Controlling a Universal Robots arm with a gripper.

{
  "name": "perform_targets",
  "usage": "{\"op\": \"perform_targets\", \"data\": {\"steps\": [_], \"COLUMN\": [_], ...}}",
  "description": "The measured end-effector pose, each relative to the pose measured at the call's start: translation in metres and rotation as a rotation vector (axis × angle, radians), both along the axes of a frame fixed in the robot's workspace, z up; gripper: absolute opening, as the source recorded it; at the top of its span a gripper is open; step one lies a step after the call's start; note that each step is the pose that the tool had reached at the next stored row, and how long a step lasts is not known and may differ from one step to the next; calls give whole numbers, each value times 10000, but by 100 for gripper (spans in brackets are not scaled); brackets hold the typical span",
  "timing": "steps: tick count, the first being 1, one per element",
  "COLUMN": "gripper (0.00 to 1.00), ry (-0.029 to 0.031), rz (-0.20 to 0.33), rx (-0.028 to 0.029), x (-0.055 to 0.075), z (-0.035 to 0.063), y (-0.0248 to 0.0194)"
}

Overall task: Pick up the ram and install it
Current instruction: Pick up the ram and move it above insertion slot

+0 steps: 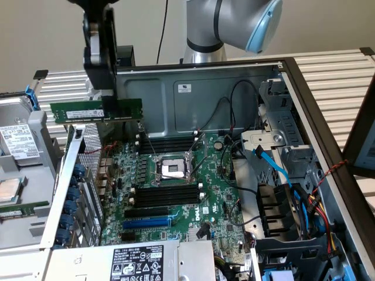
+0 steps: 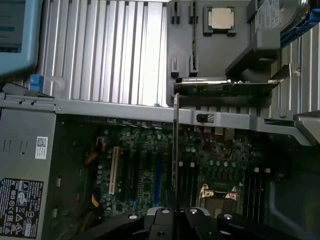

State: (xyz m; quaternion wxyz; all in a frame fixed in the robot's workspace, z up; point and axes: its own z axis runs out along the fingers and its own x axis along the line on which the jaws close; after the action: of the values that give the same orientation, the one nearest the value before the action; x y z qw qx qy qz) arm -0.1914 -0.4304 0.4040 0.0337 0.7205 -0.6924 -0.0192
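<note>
The ram is a long green stick held level in the air above the open computer case's rear edge, at the exterior view's left. My black gripper is shut on it near its middle, coming down from above. In the wrist view the ram shows edge-on as a thin strip running out from the gripper, over the motherboard. The black memory slots lie below and to the exterior view's right of the stick, beside the CPU socket.
The case wall stands behind the motherboard. A drive cage with blue and black cables fills the exterior view's right side. A tray with a hard drive and a loose CPU sits at the left. A power supply lies in front.
</note>
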Motion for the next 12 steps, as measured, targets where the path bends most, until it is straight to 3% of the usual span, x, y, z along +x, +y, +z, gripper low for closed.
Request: {"op": "perform_targets", "data": {"steps": [12], "gripper": [13], "ry": [6], "rz": [-1], "rx": [-28], "x": [535], "z": [0], "y": [0]}}
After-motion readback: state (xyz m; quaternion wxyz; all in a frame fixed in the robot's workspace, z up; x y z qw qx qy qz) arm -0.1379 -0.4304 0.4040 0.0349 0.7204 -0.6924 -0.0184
